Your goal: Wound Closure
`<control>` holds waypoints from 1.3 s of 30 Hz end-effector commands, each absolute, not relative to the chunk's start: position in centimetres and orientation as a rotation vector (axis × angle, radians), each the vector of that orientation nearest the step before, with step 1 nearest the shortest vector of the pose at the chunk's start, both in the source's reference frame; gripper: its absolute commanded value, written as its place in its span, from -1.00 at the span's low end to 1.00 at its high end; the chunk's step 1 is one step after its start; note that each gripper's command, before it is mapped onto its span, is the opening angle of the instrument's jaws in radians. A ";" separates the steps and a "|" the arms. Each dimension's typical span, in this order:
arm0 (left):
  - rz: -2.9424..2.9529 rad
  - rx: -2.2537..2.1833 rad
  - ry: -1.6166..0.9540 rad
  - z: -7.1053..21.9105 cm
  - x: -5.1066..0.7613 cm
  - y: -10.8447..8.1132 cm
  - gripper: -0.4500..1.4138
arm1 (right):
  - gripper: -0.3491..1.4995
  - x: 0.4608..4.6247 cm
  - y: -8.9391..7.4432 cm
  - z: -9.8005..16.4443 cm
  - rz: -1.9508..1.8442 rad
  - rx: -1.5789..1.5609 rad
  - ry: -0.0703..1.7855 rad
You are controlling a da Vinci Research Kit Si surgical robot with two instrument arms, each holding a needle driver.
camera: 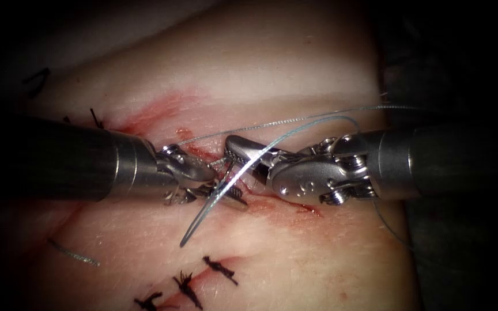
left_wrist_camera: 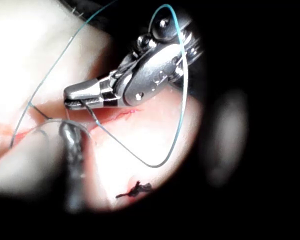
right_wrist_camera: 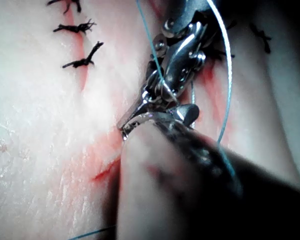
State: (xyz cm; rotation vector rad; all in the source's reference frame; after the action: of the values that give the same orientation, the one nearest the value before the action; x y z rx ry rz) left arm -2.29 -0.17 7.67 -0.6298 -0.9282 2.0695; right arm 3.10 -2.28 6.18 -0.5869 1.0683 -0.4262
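My right tool [camera: 233,147] comes in from the right with its jaws shut on the curved needle [camera: 206,216] near its thread end. In the left wrist view the right tool [left_wrist_camera: 70,97] grips the needle [left_wrist_camera: 115,137] the same way. The needle hangs down and left over the cut [camera: 286,203]; its point is free above the tissue [camera: 295,253], not in it. My left tool [camera: 238,179] has its jaws open astride the needle's middle, and holds nothing. Blue thread [camera: 306,124] arcs from the needle to the right.
Dark tied stitches [camera: 188,286] close a separate cut below the open one, and another [camera: 95,118] sits at the upper left. A cut end of thread [camera: 73,253] lies on the tissue at the left. Red fluid [camera: 157,112] stains the tissue above the tools.
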 end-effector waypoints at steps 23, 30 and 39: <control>2.132 -0.541 -0.929 7.8 -2.29 -0.3 -0.41 | -1.00 3.05 -1.9 6.1 -0.078 -0.535 1.153; 2.132 -0.541 -0.930 7.8 -2.29 -0.3 -0.39 | -1.00 3.11 -1.9 6.0 -0.155 -0.569 1.157; 2.131 -0.540 -0.931 7.8 -2.30 -0.3 -0.35 | -1.00 3.11 -1.9 6.0 -0.246 -0.602 1.151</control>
State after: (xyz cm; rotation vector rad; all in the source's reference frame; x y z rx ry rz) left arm -2.25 -0.30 7.76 -0.5408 -0.9294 2.1319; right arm 3.02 -1.89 5.99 -0.6035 1.1462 -0.2504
